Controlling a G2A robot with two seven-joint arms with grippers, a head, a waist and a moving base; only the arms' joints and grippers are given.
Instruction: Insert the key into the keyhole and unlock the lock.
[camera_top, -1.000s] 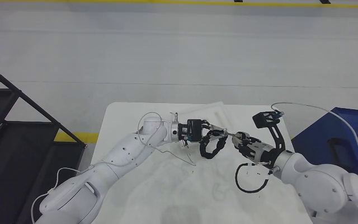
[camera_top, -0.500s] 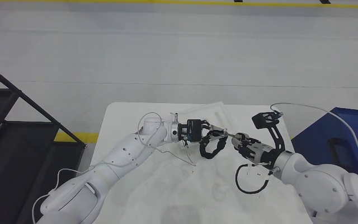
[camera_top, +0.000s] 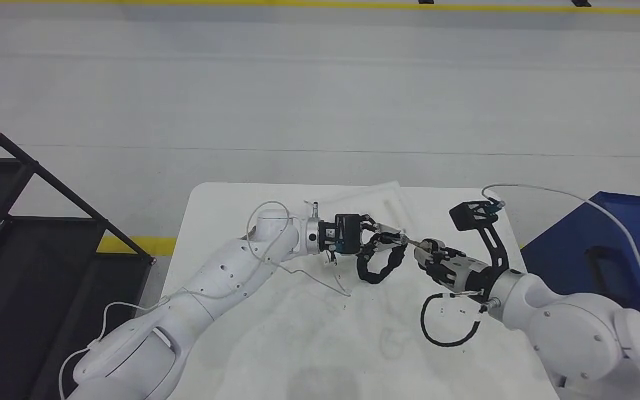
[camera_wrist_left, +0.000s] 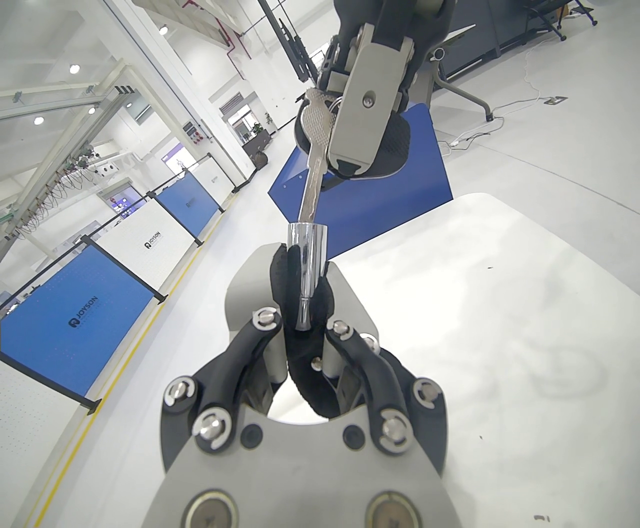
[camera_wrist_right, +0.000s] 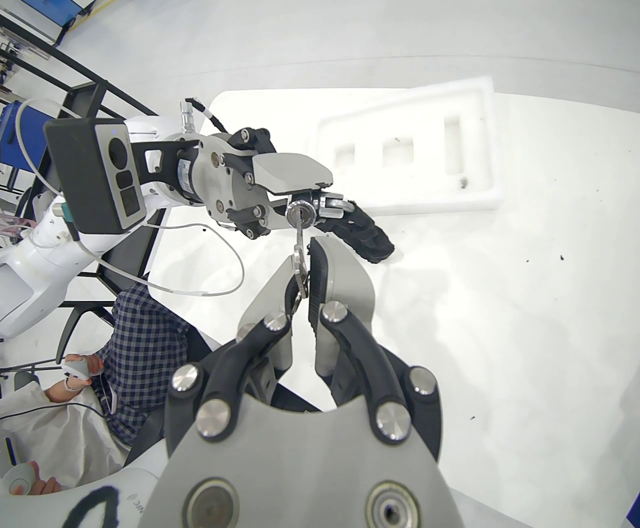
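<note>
The right gripper, grey metal fingers faced with ribbed black pads, is pinched tight on the flat bow of a silvery key. The slim blade juts straight out past the fingertips, and its tip sits in the keyhole of the lock, a polished chrome cylinder. Most of the blade is bare. The left gripper is clamped around that cylinder, above the white table. A thick cable in a black woven sleeve curves away from the lock. Beyond it lies a white foam tray with rectangular recesses.
</note>
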